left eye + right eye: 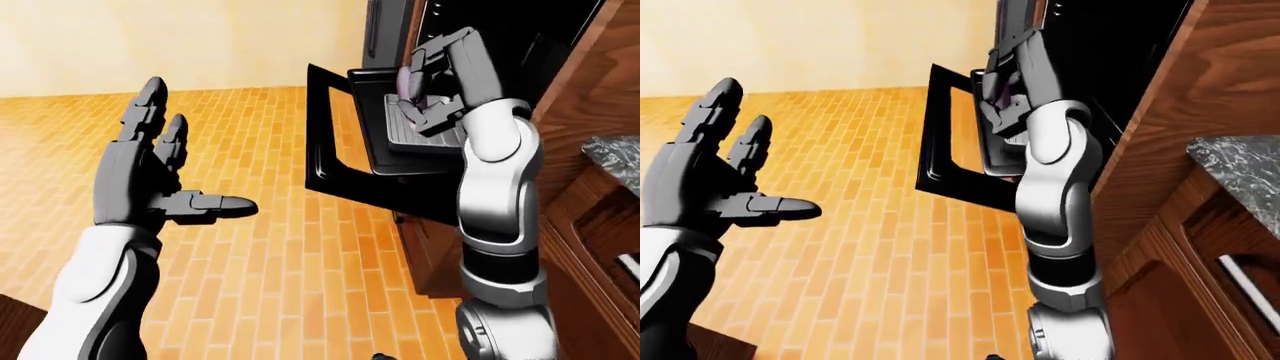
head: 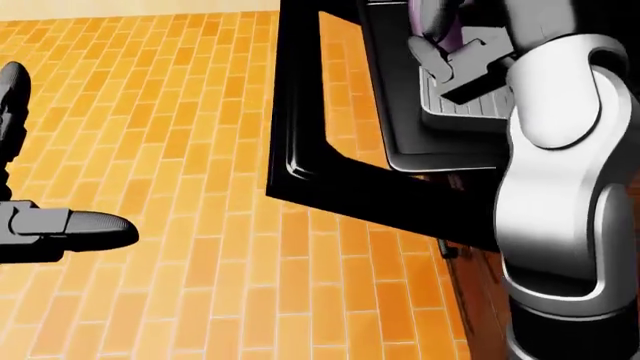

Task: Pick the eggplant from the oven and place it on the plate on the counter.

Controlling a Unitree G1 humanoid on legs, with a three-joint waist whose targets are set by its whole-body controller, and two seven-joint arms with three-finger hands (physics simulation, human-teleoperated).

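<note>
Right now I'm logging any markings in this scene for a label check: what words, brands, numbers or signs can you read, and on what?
None: no text, number or sign shows in any view.
Oven door: plain black, no brand or dial marks visible.
Baking tray: bare ribbed metal.
Right hand, fingers closed round the purple eggplant: unmarked.
Left hand: unmarked.
Stone counter: only speckle.

A simulated home kitchen is shown: an oven (image 1: 420, 45) is built into wood cabinets (image 1: 1160, 150), its door (image 1: 335, 142) dropped open, beside a speckled stone counter (image 1: 1240, 161) above orange brick flooring (image 1: 290, 270).
</note>
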